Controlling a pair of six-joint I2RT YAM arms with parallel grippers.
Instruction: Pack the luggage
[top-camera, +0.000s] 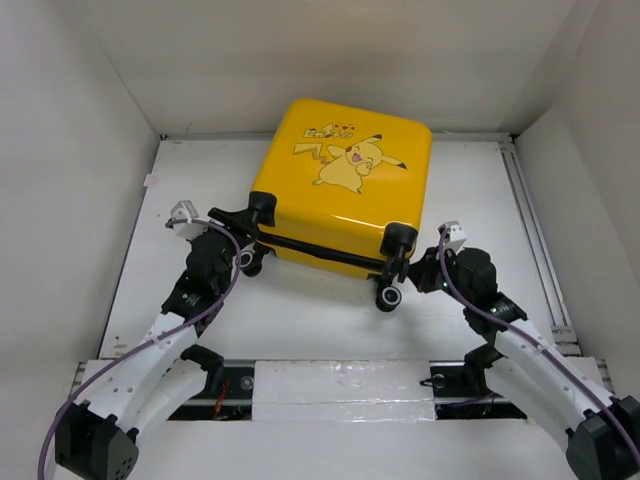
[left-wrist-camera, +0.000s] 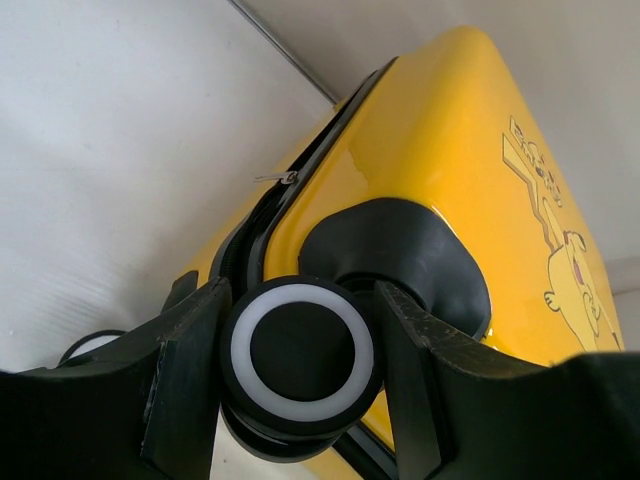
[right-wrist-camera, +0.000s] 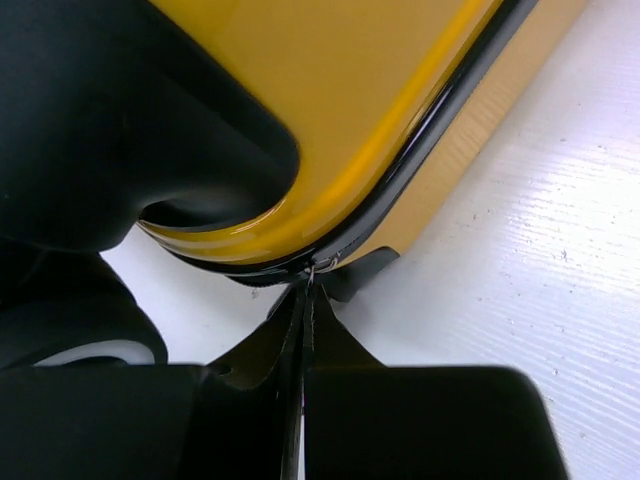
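Observation:
The yellow luggage lies flat and closed at the back middle of the table, Pikachu print up and wheels toward me. My left gripper is at its near-left corner, a finger pressed against each side of a black caster wheel with a white ring. A small silver zip pull shows further along the black seam. My right gripper is at the near-right corner, fingers pressed together on the zip pull at the seam. Another caster wheel sits just left of it.
White walls enclose the table on the left, back and right. A metal rail runs along the right side. A white strip covers the near edge between the arm bases. A small tag sticks out at the left wall.

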